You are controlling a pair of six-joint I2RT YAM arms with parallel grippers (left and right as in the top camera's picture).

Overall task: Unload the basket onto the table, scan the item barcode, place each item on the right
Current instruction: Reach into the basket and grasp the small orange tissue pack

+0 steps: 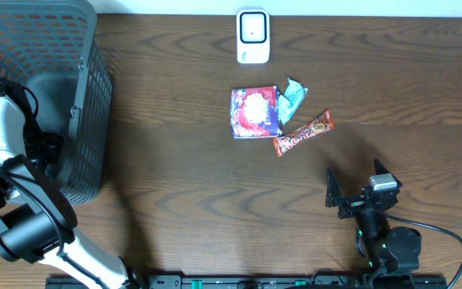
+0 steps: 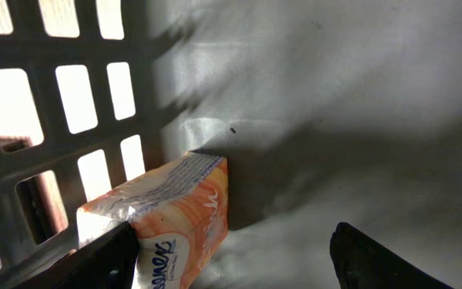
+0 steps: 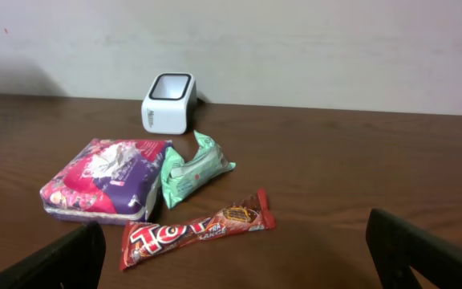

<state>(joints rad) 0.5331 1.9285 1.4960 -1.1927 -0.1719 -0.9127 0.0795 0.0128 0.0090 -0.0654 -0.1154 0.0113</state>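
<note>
Basket [image 1: 87,96] of grey plastic stands at the left side of the bench [image 1: 175,177], and the left arm reaches down into it. Inside, the left hand [image 2: 235,233] is open, its two fingers [image 2: 95,261] wide apart above the basket floor. An orange and white tissue pack [image 2: 175,217] lies in the corner against the latticed wall. One finger is just in front of it, and I cannot tell if they touch. The other finger is well apart from it.

A white scanner [image 1: 253,36] stands at the far edge of the bench, in the middle. Near it three items lie close together: a purple and pink packet [image 1: 254,112], a small green packet [image 1: 292,99] against its right side, and a red chocolate bar [image 1: 304,133] lying slantwise just beside them. The right hand [image 1: 353,170] is near the front edge, well apart from the items, with its jaws fully open and nothing between them.
</note>
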